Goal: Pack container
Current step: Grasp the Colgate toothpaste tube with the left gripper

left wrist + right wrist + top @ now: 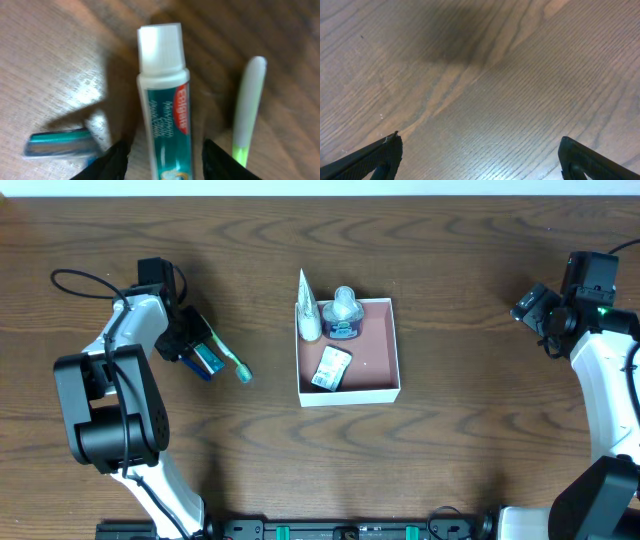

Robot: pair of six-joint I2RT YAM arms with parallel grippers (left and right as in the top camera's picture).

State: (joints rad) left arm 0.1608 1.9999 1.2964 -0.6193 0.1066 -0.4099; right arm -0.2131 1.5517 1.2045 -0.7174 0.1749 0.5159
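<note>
The container, a shallow white-walled box with a pinkish-brown inside, sits mid-table. It holds a white tube, a small jar and a sachet. At the left, my left gripper straddles a teal Colgate toothpaste tube lying on the wood. In the left wrist view the left gripper is open, with a narrow gap showing on each side of the tube. A white and green toothbrush lies just right of the tube. My right gripper hangs wide open over bare wood.
A blue disposable razor lies just left of the toothpaste, close to the left finger. The toothbrush's teal end points toward the container. The right gripper is at the far right edge of the table.
</note>
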